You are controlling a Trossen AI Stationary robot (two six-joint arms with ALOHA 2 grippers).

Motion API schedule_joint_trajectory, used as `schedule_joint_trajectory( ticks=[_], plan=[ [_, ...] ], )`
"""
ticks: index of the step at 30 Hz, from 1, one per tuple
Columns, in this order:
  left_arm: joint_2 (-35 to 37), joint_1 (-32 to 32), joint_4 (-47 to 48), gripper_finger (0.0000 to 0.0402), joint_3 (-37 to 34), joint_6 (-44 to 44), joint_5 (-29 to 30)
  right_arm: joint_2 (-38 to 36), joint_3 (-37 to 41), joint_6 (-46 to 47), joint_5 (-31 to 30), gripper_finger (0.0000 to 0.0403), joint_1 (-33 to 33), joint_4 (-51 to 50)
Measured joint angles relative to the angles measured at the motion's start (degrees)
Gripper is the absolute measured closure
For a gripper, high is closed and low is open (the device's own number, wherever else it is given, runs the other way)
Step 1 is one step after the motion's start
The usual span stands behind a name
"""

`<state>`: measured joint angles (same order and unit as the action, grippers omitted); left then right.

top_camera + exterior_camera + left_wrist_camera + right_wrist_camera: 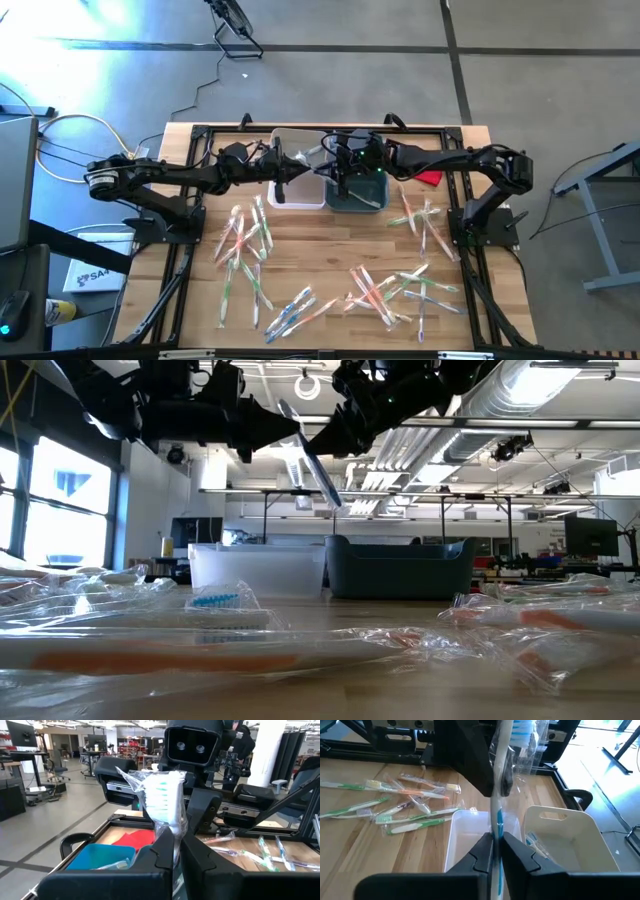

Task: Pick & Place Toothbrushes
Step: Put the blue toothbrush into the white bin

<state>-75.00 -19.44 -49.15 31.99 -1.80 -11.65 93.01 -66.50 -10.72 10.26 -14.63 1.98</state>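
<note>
Above the two bins, left tool point(175, 851) and right tool point(495, 851) both clench one wrapped toothbrush point(318, 468): handover step. Next: one releases, other drops it binward.

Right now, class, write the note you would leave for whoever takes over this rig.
Left gripper: shut on a wrapped toothbrush, held up over the bins.
Right gripper: shut on the same toothbrush; a hand-over between the arms, it seems.
Done: at least one brush lies in the dark bin, beside the white bin.
Left: bin the held one, then the many loose toothbrushes scattered over the table.
</note>
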Motion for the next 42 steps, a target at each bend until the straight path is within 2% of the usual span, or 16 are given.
schedule_joint_trajectory(
  ticks=[14,20,26,34,36,39,42],
  plan=[
    [0.00,-0.07,0.20,0.0391,0.00,0.88,1.09,-0.37,0.00,1.06,0.57,0.0185,0.07,-1.28],
    [0.00,-0.54,0.22,0.0391,0.00,2.12,1.11,-3.96,0.02,2.99,0.34,0.0134,0.04,-6.36],
    [0.00,-4.39,0.68,0.0391,0.00,2.01,1.29,-9.80,0.02,2.97,0.15,0.0121,-0.08,-15.78],
    [0.00,-13.51,1.43,0.0391,0.04,1.50,-0.17,-12.57,0.02,5.09,0.15,0.0140,-0.11,-23.24],
    [0.00,-15.85,4.90,0.0391,1.40,1.33,-1.89,-12.57,0.02,5.47,0.14,0.0144,-0.13,-25.02],
    [0.00,-18.72,14.89,0.0391,5.31,3.49,-3.98,-12.22,0.02,5.72,0.20,0.0150,-0.07,-27.87],
    [-0.07,-19.87,25.74,0.0391,10.13,8.36,-2.27,-12.13,0.02,7.03,0.15,0.0154,0.02,-31.24]
  ],
)
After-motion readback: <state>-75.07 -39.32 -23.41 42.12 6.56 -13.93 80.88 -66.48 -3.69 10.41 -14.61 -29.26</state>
